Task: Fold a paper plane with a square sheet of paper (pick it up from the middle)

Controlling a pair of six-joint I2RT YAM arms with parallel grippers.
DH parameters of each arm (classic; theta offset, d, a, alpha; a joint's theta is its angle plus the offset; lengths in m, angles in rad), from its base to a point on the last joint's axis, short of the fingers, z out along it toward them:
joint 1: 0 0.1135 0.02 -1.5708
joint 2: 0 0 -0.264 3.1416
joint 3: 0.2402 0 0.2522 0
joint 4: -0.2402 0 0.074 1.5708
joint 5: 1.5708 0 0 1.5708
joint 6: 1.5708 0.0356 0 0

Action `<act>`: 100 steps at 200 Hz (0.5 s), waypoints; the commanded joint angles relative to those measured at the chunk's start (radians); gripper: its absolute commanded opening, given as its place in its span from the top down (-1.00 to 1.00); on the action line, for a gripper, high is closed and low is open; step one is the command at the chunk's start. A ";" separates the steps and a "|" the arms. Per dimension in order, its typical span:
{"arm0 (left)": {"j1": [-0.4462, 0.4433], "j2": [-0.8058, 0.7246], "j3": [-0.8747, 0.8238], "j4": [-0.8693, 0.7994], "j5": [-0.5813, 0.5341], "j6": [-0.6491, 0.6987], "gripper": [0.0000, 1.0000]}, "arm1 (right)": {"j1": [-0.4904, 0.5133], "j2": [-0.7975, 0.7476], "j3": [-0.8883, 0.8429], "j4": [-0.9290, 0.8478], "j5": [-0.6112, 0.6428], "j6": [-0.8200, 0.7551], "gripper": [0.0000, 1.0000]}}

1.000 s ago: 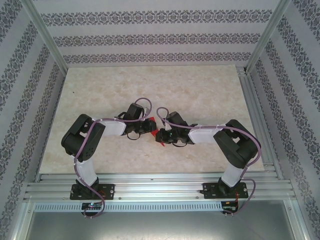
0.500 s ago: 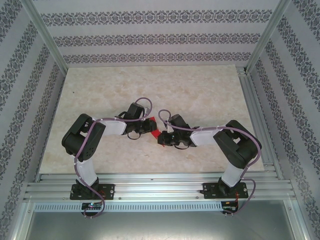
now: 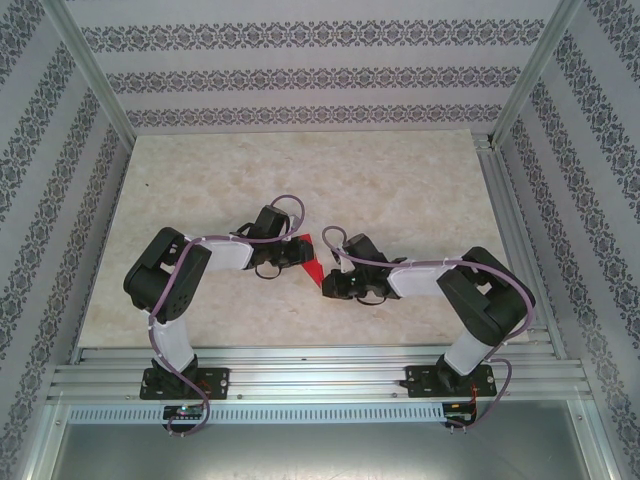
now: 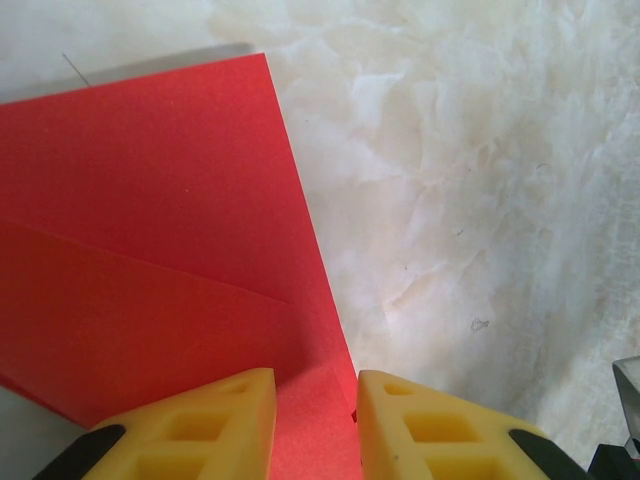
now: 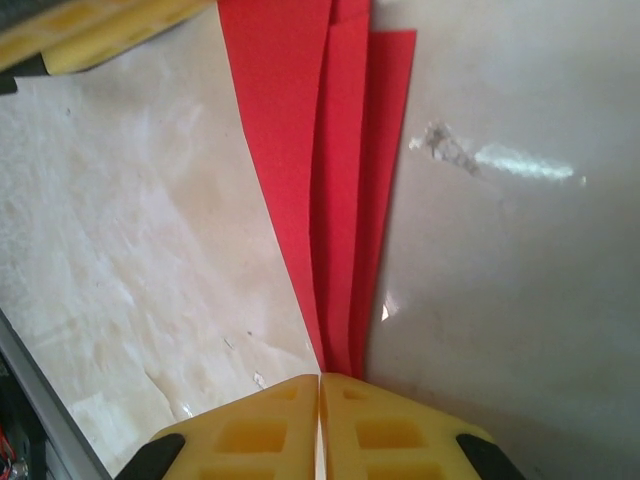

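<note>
Overhead, the left gripper (image 3: 297, 252) and right gripper (image 3: 330, 284) are hiding much of the red paper (image 3: 312, 268), which is running off the left wrist view at 9 o'clock and the right wrist view at 12 o'clock.

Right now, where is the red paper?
In the top view the red paper is near the table's middle: the right gripper presses on its narrow end, and its wider end lies between the fingers of the left gripper.

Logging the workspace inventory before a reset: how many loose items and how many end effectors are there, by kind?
red paper: 1
end effectors: 2 (left end effector, right end effector)
Total: 3
</note>
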 commanded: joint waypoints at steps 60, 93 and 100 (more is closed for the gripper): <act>-0.005 0.037 0.006 -0.051 -0.039 0.023 0.40 | 0.015 -0.116 0.090 -0.218 0.059 -0.075 0.75; -0.006 0.041 0.009 -0.057 -0.038 0.020 0.40 | 0.044 -0.024 0.170 -0.223 0.075 -0.090 0.72; -0.005 0.042 0.011 -0.059 -0.038 0.019 0.40 | 0.051 -0.010 0.185 -0.224 0.078 -0.092 0.71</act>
